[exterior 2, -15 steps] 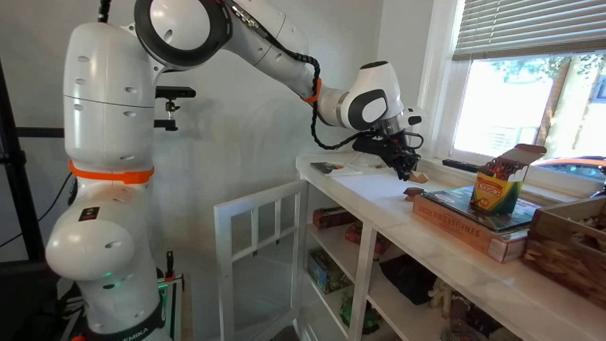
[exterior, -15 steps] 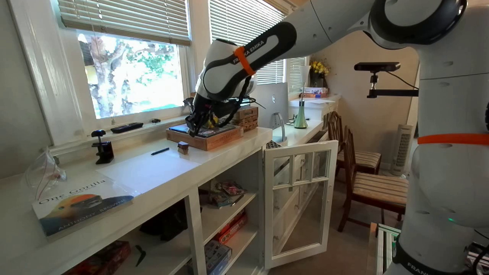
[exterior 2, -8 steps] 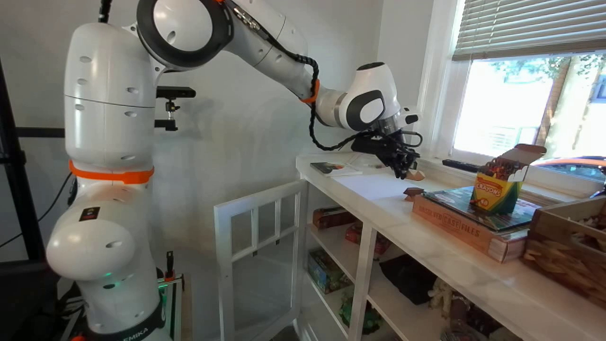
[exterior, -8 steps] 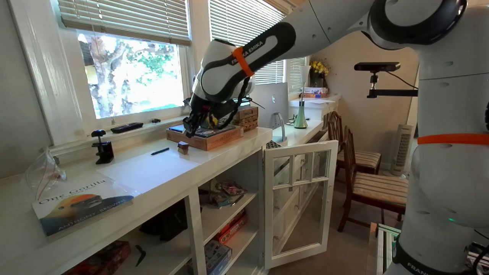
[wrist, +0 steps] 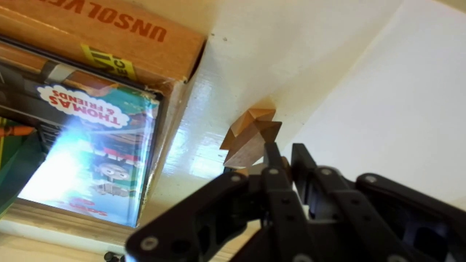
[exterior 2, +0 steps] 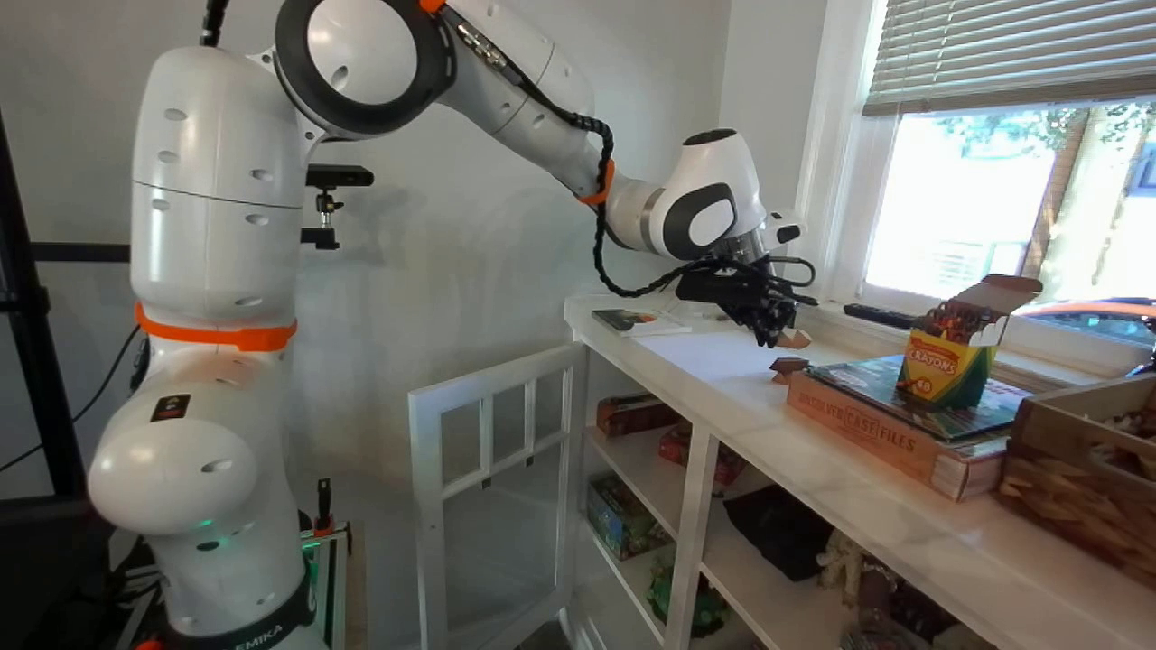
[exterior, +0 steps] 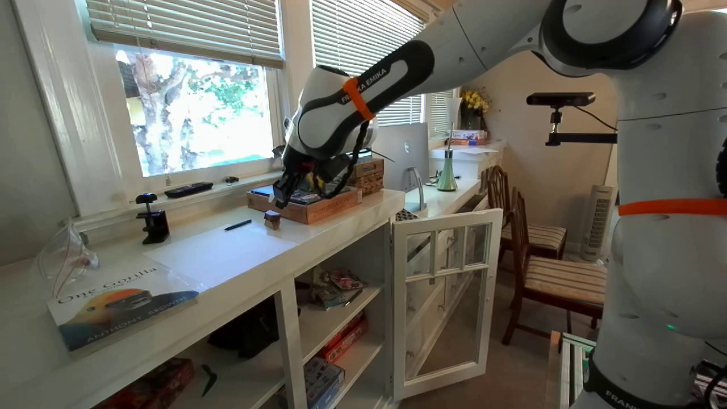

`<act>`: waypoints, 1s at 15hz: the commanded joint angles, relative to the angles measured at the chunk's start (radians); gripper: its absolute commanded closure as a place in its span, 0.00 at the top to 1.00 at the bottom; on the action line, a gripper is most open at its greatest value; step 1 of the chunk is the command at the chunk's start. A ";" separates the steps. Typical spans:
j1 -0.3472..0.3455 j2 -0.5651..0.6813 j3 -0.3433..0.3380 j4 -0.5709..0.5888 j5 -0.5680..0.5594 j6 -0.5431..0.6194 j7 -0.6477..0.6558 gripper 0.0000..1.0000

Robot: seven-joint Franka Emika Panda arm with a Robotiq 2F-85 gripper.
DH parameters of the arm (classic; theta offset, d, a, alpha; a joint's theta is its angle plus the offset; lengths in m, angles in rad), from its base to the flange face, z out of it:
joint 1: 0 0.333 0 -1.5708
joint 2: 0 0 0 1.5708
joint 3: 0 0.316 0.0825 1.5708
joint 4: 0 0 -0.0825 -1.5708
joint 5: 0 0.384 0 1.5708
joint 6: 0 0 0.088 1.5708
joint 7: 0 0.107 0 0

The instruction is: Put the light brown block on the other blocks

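Well, the gripper (wrist: 285, 153) had its jaws drawn nearly together, pinching a light brown block (exterior 2: 797, 339), angular and mostly hidden behind them in the wrist view. Lower and apart from it, the other blocks (wrist: 251, 134) stood on the glossy white counter (exterior 2: 975, 542), brown, wood-like, all sharp points and slanting facets. To one side of them lay a smooth white sheet (wrist: 400, 127); to the opposite side sat a flat cardboard box (exterior 2: 876, 438), scuffed at the corner and printed UNSOLVED CASE FILES. On top rested a shiny case (wrist: 113, 145), streaked with glare, reading THOMAS & FRIENDS, and on that a yellow and green carton (exterior 2: 944, 366) marked CRAYONS, flap up, crayons (exterior 2: 953, 320) packed upright inside. Next came a wooden crate (exterior 2: 1066, 506), its contents too unclear to name. Farther off, past the sheet, a book (exterior: 122, 307) titled One Gorilla lay near a clear, crinkled plastic bag (exterior: 65, 255) holding something small and reddish. Below, cabinet shelves (exterior: 326, 321) held a red box (exterior: 346, 341) and a bluish one.
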 commanded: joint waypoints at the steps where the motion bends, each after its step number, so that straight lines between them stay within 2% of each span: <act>1: -0.019 0.026 0.019 0.010 0.037 0.026 -0.086 0.03; 8: -0.043 0.041 0.036 0.021 0.086 0.017 -0.212 0.03; 15: -0.057 0.063 0.048 0.047 0.113 0.012 -0.273 0.03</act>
